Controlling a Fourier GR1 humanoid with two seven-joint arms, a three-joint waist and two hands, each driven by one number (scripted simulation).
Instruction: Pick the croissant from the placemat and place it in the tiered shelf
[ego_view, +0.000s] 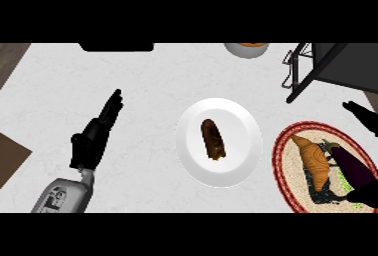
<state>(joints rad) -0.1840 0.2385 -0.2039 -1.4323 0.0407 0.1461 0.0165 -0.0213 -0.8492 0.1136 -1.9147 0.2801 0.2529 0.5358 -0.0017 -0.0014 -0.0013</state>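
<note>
The orange-brown croissant (313, 160) lies on a round placemat (284, 150) with a red rim, at the right edge of the counter. My right hand (356, 172) comes in from the right, open. One part of it lies at the placemat's lower right edge and another part (362, 116) reaches up beyond the placemat. It hides the placemat's right part. The dark tiered shelf (325, 65) stands at the top right corner. My left hand (94, 135) rests open on the left of the counter, fingers straight and pointing away.
A white plate (236, 120) with a dark brown pastry (213, 140) sits mid-counter, between my hands. A white bowl (247, 50) stands at the far edge, a black object (117, 47) to its left. Dark floor shows at the left corners.
</note>
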